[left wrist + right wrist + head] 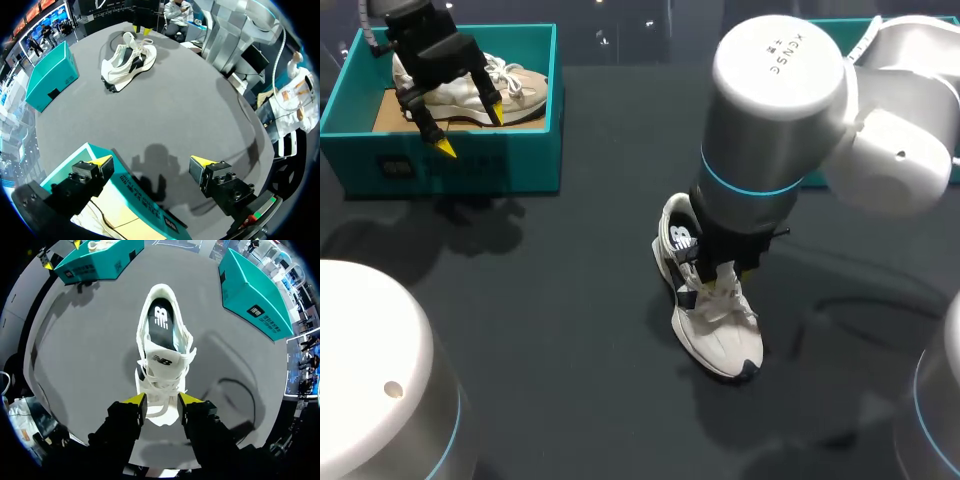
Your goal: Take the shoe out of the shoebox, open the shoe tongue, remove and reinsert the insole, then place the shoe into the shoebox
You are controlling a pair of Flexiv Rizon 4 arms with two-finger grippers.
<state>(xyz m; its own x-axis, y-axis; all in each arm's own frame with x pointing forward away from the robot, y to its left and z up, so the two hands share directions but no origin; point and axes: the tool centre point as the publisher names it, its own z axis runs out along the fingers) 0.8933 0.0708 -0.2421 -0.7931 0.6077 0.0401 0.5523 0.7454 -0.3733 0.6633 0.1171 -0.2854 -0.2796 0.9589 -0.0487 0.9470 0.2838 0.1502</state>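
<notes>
– White shoe (162, 345): where is it?
– Out on the tabletop (570, 300), upright on its sole, toe toward the robot, well apart from the teal box (520, 150).
– And the right hand (161, 400)?
– Directly over the laces, with the tongue (162, 360) just ahead of it and the toe under the wrist. Whether it grips the laces or only hangs over them, I cannot tell.
– Why there?
– My guess is the tongue step. The dark insole (161, 325) lies inside the shoe, and the mouth looks narrow. The tongue probably has to be pulled up before anything can come out.
– What about the left hand (470, 130)?
– It is wide and holds nothing. It hangs over the box's near wall at the back left, where a 2nd shoe (510, 85) lies. It looks parked there, away from the work.
</notes>
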